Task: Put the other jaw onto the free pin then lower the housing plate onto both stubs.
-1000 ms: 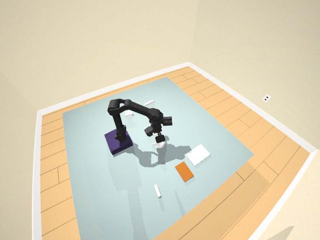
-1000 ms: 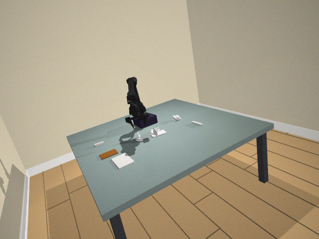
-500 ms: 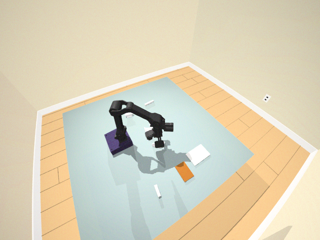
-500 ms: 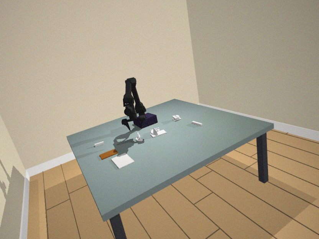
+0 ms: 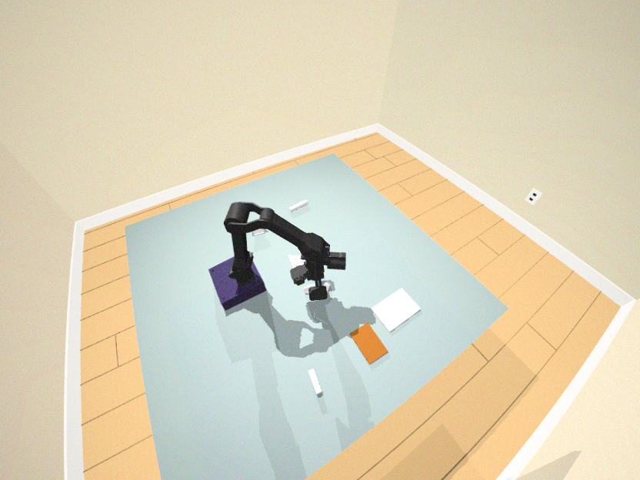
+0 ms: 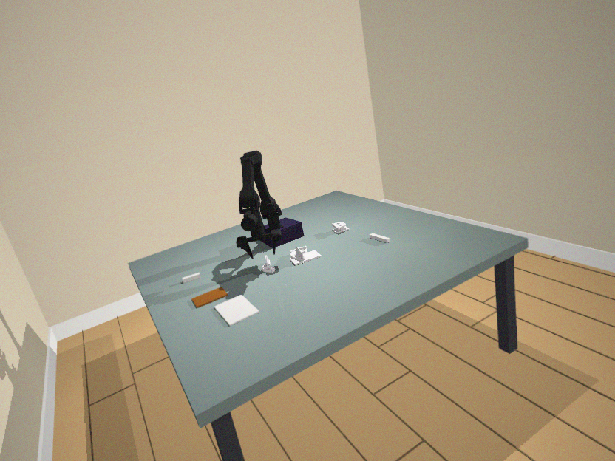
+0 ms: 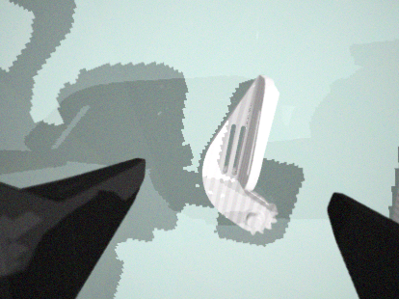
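My gripper (image 5: 308,284) (image 6: 262,255) (image 7: 235,183) is open and empty, pointing down above the loose jaw. The loose white jaw (image 5: 328,286) (image 6: 267,266) (image 7: 236,186) lies on the table, with a slotted upright pad and gear teeth at its near end in the wrist view. It shows between the fingers there, below their tips. The white base (image 5: 295,261) (image 6: 310,258) with the other jaw on it stands beside it, partly hidden by the arm in the top view. A white piece with holes, apparently the housing plate (image 5: 259,231) (image 6: 339,227), lies farther back.
A white square slab (image 5: 395,309) (image 6: 236,309) and an orange block (image 5: 369,343) (image 6: 209,297) lie beyond the jaw. One white bar (image 5: 315,382) (image 6: 191,278) and another white bar (image 5: 298,205) (image 6: 379,237) lie on opposite sides. The arm stands on a purple block (image 5: 225,289) (image 6: 290,230).
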Robot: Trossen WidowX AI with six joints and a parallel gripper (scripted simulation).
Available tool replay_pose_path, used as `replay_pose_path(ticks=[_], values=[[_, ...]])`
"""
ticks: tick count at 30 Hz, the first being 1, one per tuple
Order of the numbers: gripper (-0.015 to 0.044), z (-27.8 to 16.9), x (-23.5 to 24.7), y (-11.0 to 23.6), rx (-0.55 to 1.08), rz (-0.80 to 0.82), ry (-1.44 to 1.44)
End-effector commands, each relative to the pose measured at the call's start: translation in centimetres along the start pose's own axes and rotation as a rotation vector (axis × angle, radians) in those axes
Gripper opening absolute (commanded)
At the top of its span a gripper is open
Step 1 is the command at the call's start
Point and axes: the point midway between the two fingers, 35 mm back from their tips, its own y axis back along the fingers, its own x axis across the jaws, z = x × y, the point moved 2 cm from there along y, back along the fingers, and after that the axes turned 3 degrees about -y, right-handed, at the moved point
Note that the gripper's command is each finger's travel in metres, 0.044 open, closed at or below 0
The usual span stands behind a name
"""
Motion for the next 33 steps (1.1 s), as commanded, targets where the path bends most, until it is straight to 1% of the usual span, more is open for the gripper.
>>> replay_pose_path(ticks=[1, 25, 33], values=[[0.0440, 0.1, 0.0, -0.8, -0.005, 0.003, 0.001], [0.0440, 0.3, 0.0, -4.6, -0.006, 0.003, 0.001], [0.0440, 0.3, 0.0, -4.7, -0.006, 0.003, 0.001]])
